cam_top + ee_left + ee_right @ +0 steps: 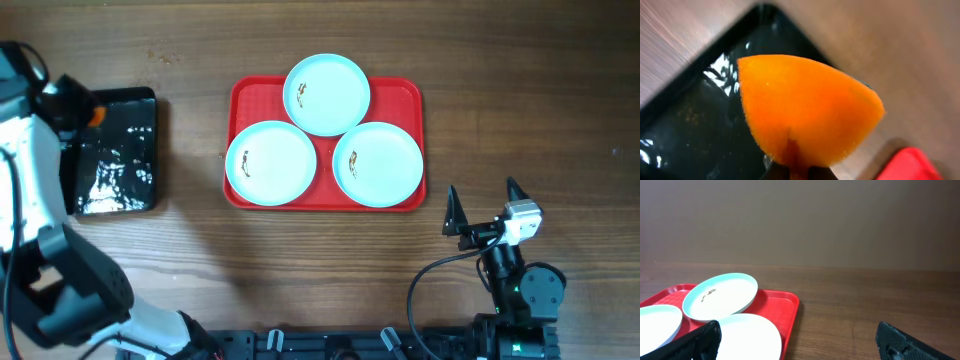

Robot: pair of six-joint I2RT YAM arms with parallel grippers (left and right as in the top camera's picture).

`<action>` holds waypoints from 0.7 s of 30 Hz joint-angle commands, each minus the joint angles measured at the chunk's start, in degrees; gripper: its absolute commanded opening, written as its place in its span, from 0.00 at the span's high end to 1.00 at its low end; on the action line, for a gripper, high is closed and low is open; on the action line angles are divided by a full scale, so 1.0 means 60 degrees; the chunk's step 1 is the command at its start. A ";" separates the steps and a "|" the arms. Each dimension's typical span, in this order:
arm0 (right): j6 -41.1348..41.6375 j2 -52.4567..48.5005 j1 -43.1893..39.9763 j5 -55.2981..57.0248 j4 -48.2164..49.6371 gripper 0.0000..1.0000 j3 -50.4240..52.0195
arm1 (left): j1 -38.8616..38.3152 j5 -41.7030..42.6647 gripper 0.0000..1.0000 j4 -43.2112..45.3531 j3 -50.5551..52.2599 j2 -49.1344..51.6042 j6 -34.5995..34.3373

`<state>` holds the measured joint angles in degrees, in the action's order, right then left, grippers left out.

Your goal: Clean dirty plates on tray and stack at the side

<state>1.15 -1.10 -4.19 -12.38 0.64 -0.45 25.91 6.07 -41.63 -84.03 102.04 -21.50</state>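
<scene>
Wood-grain bench runs under everything, brown and bare apart from what I'm working with. Three plates sit on the tray (245, 95) in a tight triangle: the far plate (327, 94) pokes out past the tray's far rim and seems to ride on the edges of the left plate (271, 163) and the right plate (377, 164). Each carries a small brown smear near its left side. None is wiped and none is stacked at the side, so I judge the cleaning not yet begun.

Well off to the left of the tray lies a black bin (120, 150), its bottom glistening with what I take for liquid, though the close view is too blurred to be sure. My left jaws hang over it, clenched on the lower edge of an orange sponge (805, 110), which stands up from them like a wedge. My right jaws are released, spread wide, parked near the bench's front edge just right of the tray and pointing toward the bench's far side, past the right of the plates, holding nothing.

What worries me from here:
- I grip the sponge by a narrow edge only. Pressing it down on a plate could fold it over or squeeze it out of the jaws.
- If the sponge is wet, it may drip across the bench on the way to the tray.
- The far plate is perched. Scrubbing it where it lies could tip it or push it off the rim.
- Any plate may skid under the wipe unless my right jaws steady it first.
</scene>
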 commanded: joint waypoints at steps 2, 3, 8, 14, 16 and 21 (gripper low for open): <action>-0.0168 0.0033 -0.0036 0.0102 0.0033 0.00 0.0025 | -0.0219 -0.0448 0.96 0.0280 0.0976 0.1457 0.0066; -0.0164 0.0029 -0.0036 0.0102 0.0033 0.00 0.0025 | -0.0219 -0.0423 0.96 0.0255 0.0965 0.1592 0.0168; -0.0164 0.0033 -0.0036 0.0102 0.0033 0.00 0.0025 | -0.0200 -0.0047 0.96 0.0044 0.0517 0.1075 0.0525; -0.0164 0.0033 -0.0036 0.0102 0.0033 0.00 0.0025 | -0.0229 0.0841 0.96 -0.0036 -0.0248 -0.0554 0.0514; -0.0160 0.0029 -0.0036 0.0102 0.0033 0.00 0.0025 | -0.0240 0.0790 0.96 -0.0004 -0.0248 -0.0914 0.0525; -0.0164 0.0029 -0.0036 0.0102 0.0033 0.00 0.0025 | -0.0284 -0.0608 0.96 -0.0233 0.0335 -0.0583 0.0514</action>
<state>1.15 -1.10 -4.19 -12.38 0.64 -0.45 24.56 8.16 -42.72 -85.36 95.50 -19.53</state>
